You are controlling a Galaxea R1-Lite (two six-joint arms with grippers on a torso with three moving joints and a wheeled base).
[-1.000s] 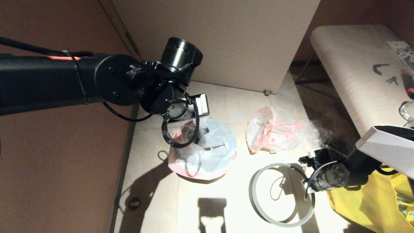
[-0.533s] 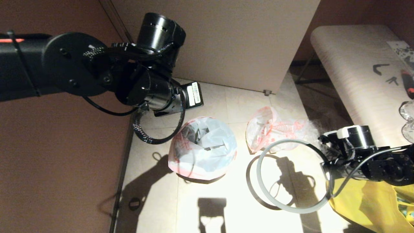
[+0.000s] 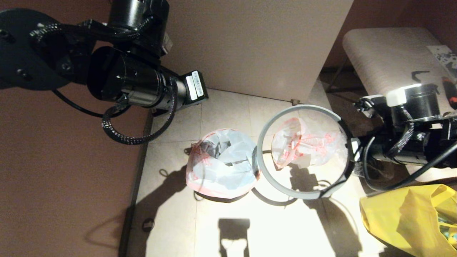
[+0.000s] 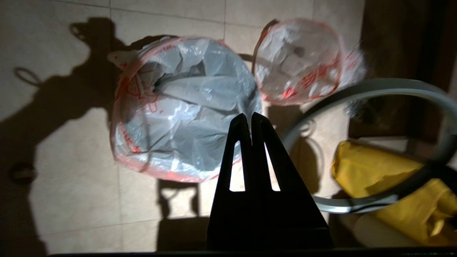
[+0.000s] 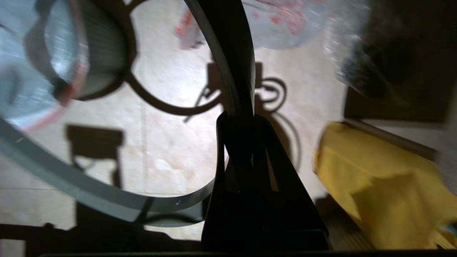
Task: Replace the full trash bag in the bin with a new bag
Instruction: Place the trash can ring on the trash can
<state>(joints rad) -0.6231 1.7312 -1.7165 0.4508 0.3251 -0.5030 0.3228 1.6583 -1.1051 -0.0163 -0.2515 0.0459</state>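
Your right gripper (image 5: 238, 119) is clenched on the thin grey hoop (image 3: 266, 139), holding it above the floor, just beside the small round grey bin (image 3: 223, 196). The thin, smooth white new bag with pinkish-red edge (image 3: 223, 164) lines that bin. Your left gripper (image 4: 251, 123) hangs above the bin with its jaws pressed together, empty. The lumpy translucent full trash bag with red print (image 3: 303, 146) lies on the tiles beyond, seen through the hoop. A yellow bag (image 3: 410, 217) sits near the right arm.
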